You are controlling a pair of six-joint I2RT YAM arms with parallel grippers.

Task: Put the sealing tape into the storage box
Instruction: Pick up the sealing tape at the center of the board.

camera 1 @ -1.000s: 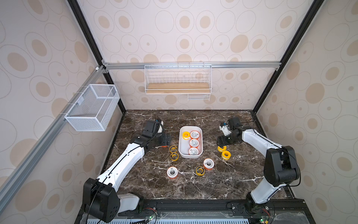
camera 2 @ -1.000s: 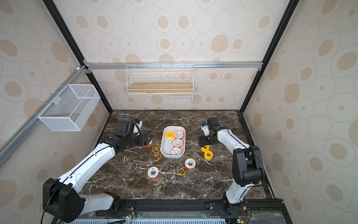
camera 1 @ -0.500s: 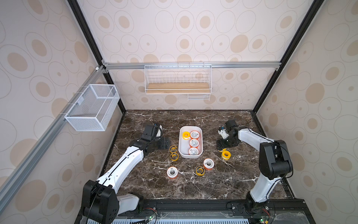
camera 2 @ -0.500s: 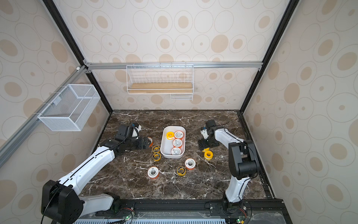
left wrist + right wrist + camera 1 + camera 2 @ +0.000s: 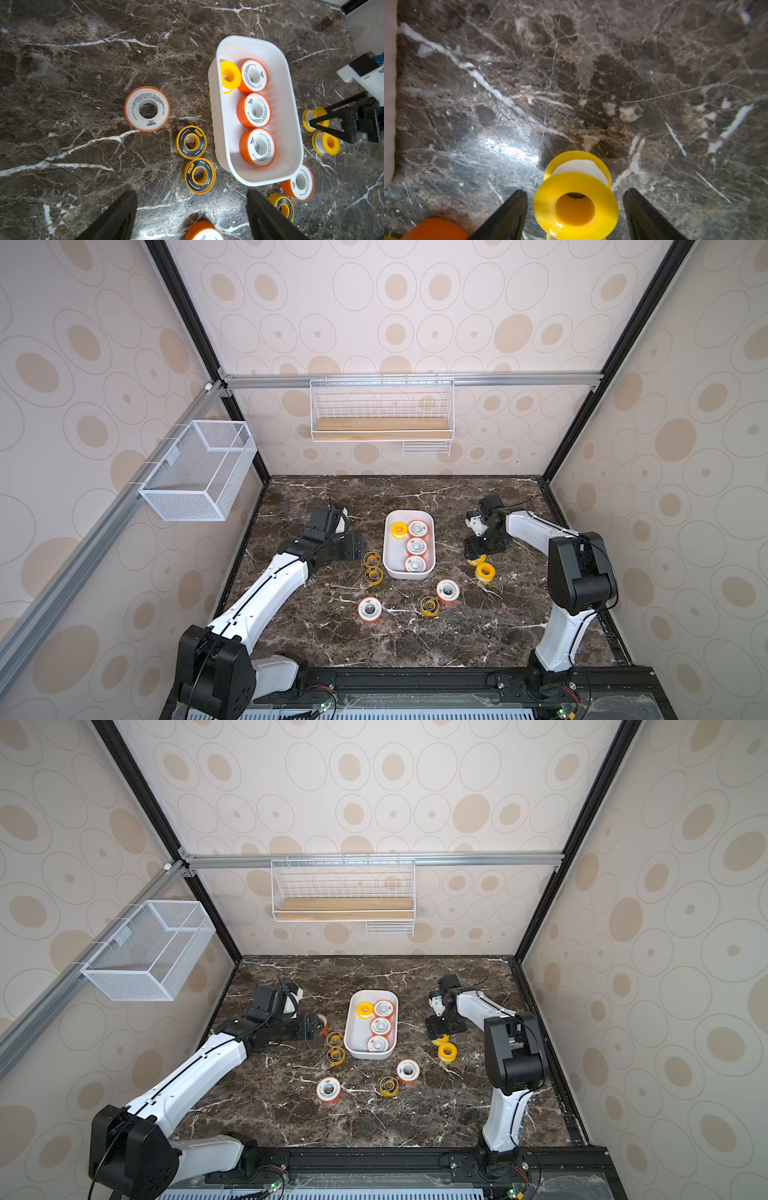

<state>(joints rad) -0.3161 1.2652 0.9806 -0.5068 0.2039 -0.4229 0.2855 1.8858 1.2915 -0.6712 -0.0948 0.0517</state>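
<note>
The left arm and right arm have white link shells, boxy black joints, thin black cables

Premises: an enclosed, lab-type robot test cell. Evidence: aluminium framing, patterned wall panels, marble-effect tabletop. A left arm and right arm stand on a front rail.
</note>
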